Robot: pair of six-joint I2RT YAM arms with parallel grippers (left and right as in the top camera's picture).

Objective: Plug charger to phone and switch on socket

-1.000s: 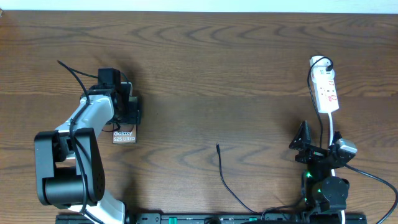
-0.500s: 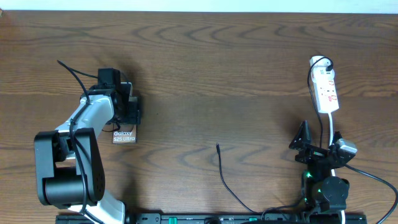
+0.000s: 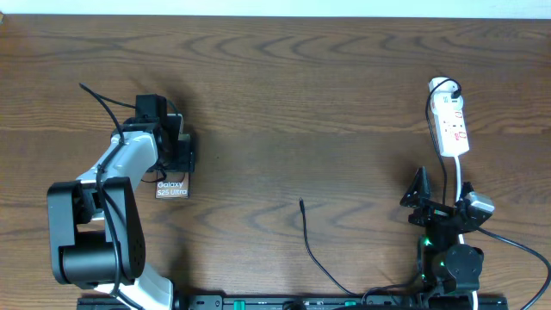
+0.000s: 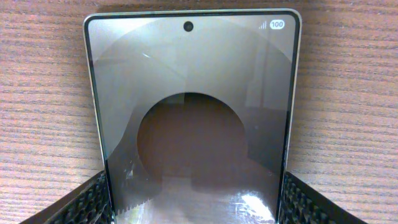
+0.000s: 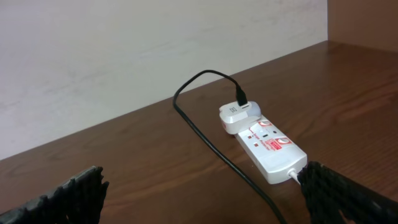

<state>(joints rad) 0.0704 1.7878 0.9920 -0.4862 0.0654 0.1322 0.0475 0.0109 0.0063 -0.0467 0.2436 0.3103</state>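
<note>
The phone (image 3: 170,189) lies flat at the left of the table, its "Galaxy S25 Ultra" lettering showing. My left gripper (image 3: 177,155) sits over its far end. In the left wrist view the phone (image 4: 193,93) fills the frame, and my left gripper (image 4: 196,202) has a finger pressed against each long side. The charger (image 3: 312,245) is a thin black cable on the table, its plug tip free near the middle front. The socket (image 3: 452,125) is a white power strip at the right. My right gripper (image 3: 435,205) is wide open and empty in front of it. The right wrist view shows the socket (image 5: 270,146) ahead of the open gripper (image 5: 205,199).
A white adapter (image 5: 235,115) is plugged into the socket's far end, and a black cable (image 5: 205,134) runs from it toward me. The socket's white cord (image 3: 463,176) runs to the front edge. A pale wall stands behind the table.
</note>
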